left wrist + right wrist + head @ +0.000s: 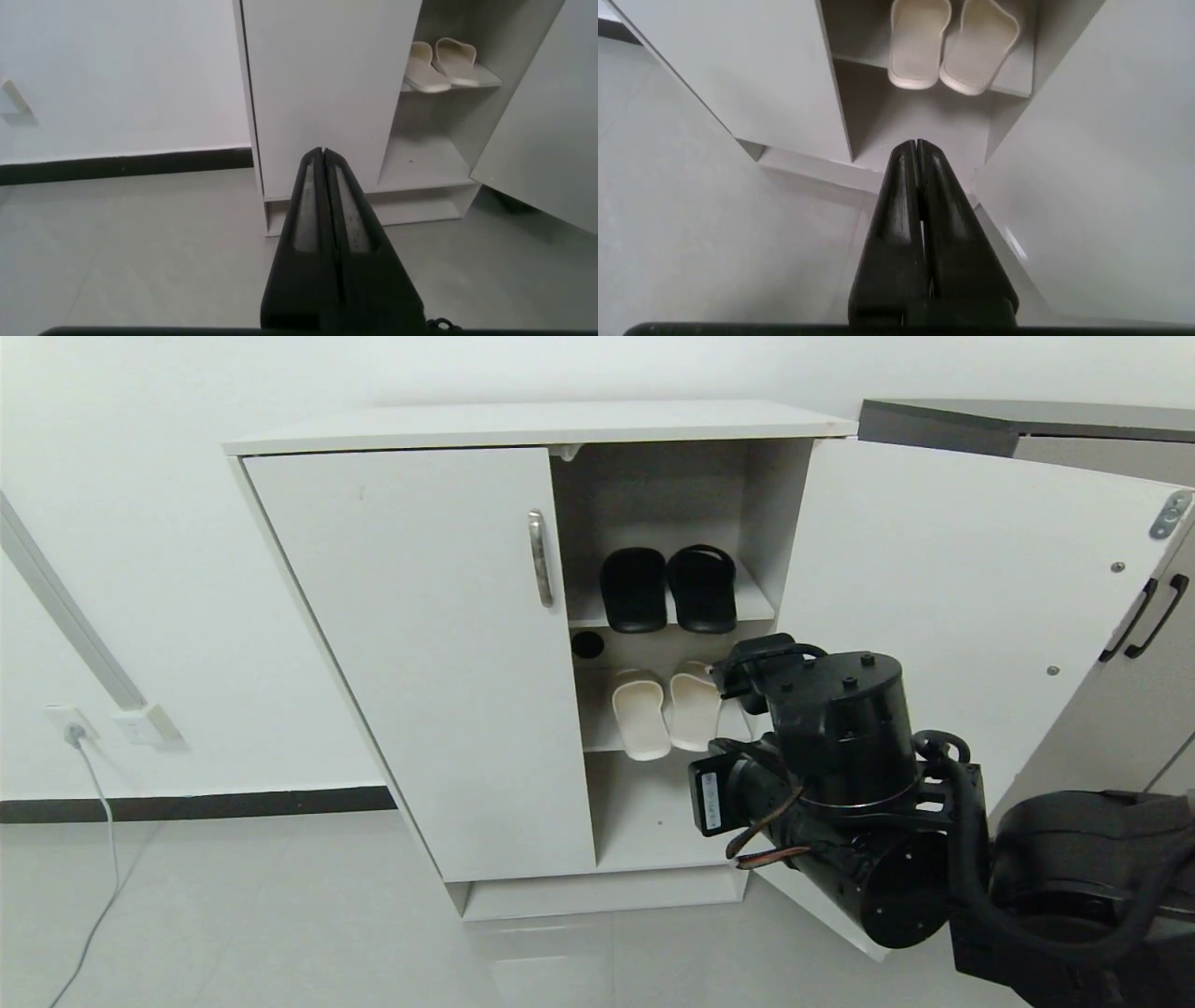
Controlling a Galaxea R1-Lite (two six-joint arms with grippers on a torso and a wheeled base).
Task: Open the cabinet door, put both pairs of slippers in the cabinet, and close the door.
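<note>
The black slippers [667,588] lie side by side on the upper shelf of the cabinet [541,425], and the white slippers [667,711] lie on the shelf below. The right door [934,616] stands open and the left door [420,663] is closed. The right gripper [918,149], fingers pressed together and empty, is in front of the open compartment. The left gripper [322,154], also closed on nothing, is above the floor [140,252].

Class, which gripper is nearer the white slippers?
Right. The right gripper sits close before the white slippers; the left gripper is farther back, off toward the closed door.
</note>
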